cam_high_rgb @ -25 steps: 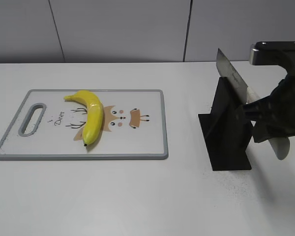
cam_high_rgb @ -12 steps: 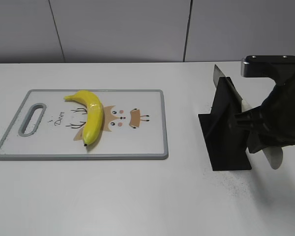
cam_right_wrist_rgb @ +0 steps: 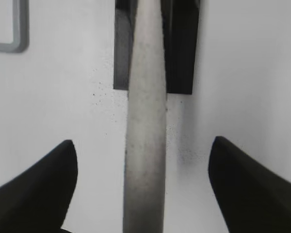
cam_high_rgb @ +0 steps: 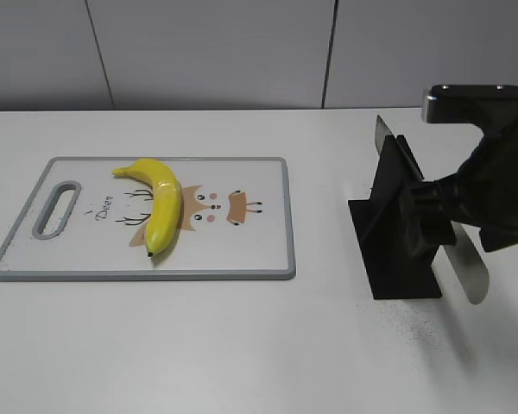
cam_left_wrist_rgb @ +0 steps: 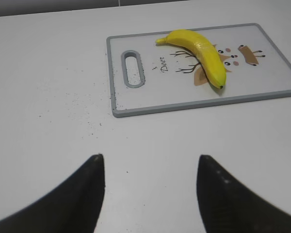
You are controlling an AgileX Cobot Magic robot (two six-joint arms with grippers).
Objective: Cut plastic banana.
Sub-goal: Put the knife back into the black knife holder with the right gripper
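Observation:
The plastic banana (cam_high_rgb: pixel 161 203) lies on the white cutting board (cam_high_rgb: pixel 259 250), tip toward the front; it also shows in the left wrist view (cam_left_wrist_rgb: pixel 200 48) on the board (cam_left_wrist_rgb: pixel 150 104). A knife stands in a black stand (cam_high_rgb: pixel 395 237), blade (cam_high_rgb: pixel 387 138) up and grey handle (cam_high_rgb: pixel 468 272) sticking out toward the right arm. My right gripper (cam_high_rgb: pixel 440 231) is open, its fingers (cam_right_wrist_rgb: pixel 144 141) on either side of the knife handle (cam_right_wrist_rgb: pixel 145 87) without touching it. My left gripper (cam_left_wrist_rgb: pixel 150 158) is open and empty over bare table, short of the board.
The board has a grey rim and a handle slot (cam_high_rgb: pixel 56 207) at its left end. The white table (cam_high_rgb: pixel 242 345) runs to a grey wall at the back. Dark specks lie around the stand's base (cam_right_wrist_rgb: pixel 104 92).
The knife has dropped lower into the stand and its blade has turned edge-on. My right arm has stayed almost in place around the handle.

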